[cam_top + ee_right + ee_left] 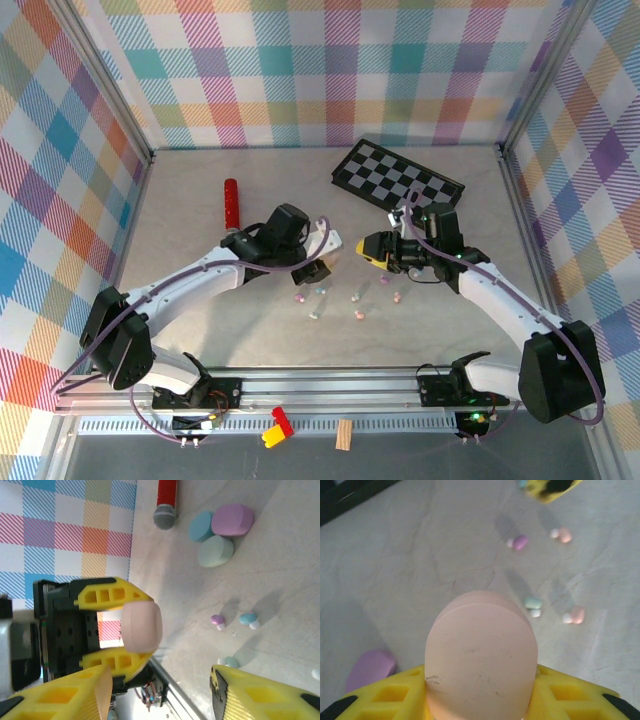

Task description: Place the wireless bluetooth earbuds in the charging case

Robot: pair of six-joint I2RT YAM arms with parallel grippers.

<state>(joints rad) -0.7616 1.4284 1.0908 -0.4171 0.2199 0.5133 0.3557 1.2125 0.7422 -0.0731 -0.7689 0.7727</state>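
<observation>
The left gripper (481,700) clamps a pink charging case (481,650), its lid seemingly shut. The right gripper (161,680) hangs open and empty. Earbuds (320,293) lie scattered on the table (200,330), between the arms. A tiny bud could squirt from closing jaws. The right wrist view adds three spare cases (215,551) beside a red microphone (165,500).

A lab test cell: plaid-papered walls (300,70) on aluminium framing (118,88) enclose the tabletop (180,200).
</observation>
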